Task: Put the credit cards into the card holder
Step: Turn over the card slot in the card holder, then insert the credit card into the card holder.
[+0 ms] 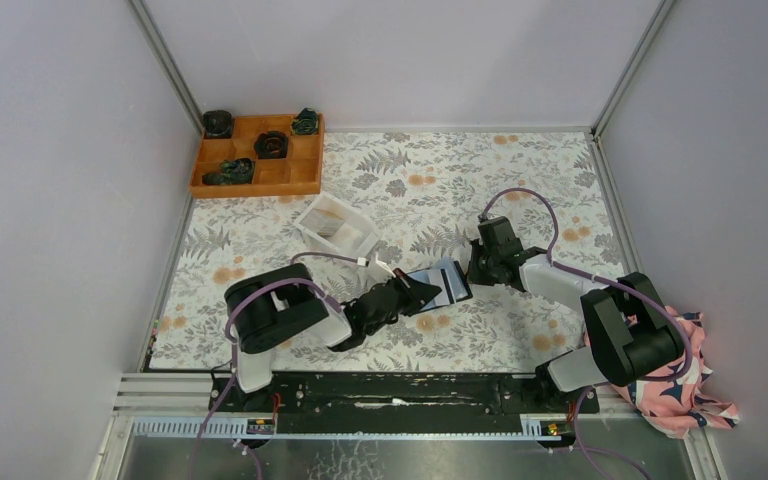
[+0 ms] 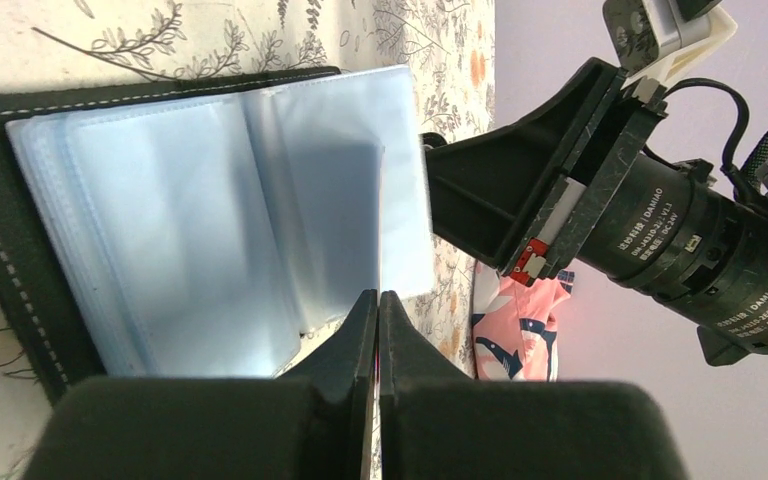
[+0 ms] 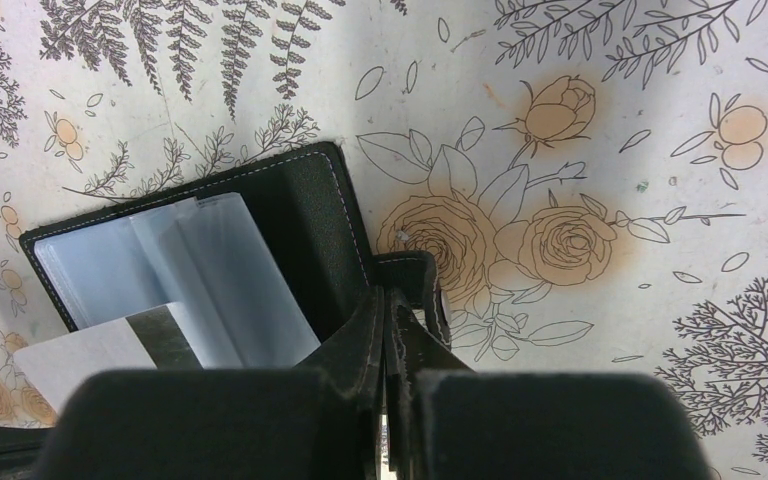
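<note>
The card holder point(image 1: 447, 282) lies open on the floral mat, black with pale bluish clear sleeves point(image 2: 210, 200). My left gripper point(image 1: 422, 292) is shut on a whitish-grey credit card with a dark stripe point(image 3: 90, 355), and the card's far end reaches into the sleeves. In the left wrist view the card is edge-on between the closed fingers point(image 2: 377, 295). My right gripper point(image 1: 473, 268) is shut on the holder's black cover point(image 3: 300, 220) next to the clasp tab point(image 3: 422, 285), at the right edge of the holder. Other cards show in the white plastic tray.
A white plastic tray point(image 1: 338, 228) stands just behind the left gripper. An orange compartmented box point(image 1: 257, 153) with dark objects sits at the back left. A pink patterned cloth point(image 1: 680, 395) lies by the right arm's base. Grey walls enclose the mat.
</note>
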Controlling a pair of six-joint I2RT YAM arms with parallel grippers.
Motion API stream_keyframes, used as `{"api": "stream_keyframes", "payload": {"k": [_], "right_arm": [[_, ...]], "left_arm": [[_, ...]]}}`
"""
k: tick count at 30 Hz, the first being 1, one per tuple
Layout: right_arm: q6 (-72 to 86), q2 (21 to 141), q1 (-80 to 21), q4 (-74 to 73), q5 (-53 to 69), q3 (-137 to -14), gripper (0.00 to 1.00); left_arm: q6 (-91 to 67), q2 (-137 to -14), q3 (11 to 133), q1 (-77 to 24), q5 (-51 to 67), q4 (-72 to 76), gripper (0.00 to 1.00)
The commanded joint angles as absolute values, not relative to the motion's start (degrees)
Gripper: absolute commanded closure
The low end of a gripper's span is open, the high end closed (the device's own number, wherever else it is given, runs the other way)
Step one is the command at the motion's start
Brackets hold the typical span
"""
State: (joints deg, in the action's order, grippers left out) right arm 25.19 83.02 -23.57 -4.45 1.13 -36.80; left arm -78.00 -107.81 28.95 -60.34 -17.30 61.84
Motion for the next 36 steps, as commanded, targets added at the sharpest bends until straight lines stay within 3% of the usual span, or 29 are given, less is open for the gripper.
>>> {"api": "stream_keyframes", "payload": {"k": [1, 36], "right_arm": [[24.7, 82.7, -23.3, -6.3, -3.1, -38.0, 1.00], [24.3, 80.2, -23.3, -7.0, -2.8, -37.0, 1.00]], "left_arm": [[-76.1, -108.7, 31.0, -60.2, -16.8, 60.9, 1.00], [-76.6, -108.1, 27.8, -59.1, -20.8, 61.2, 1.00]]}}
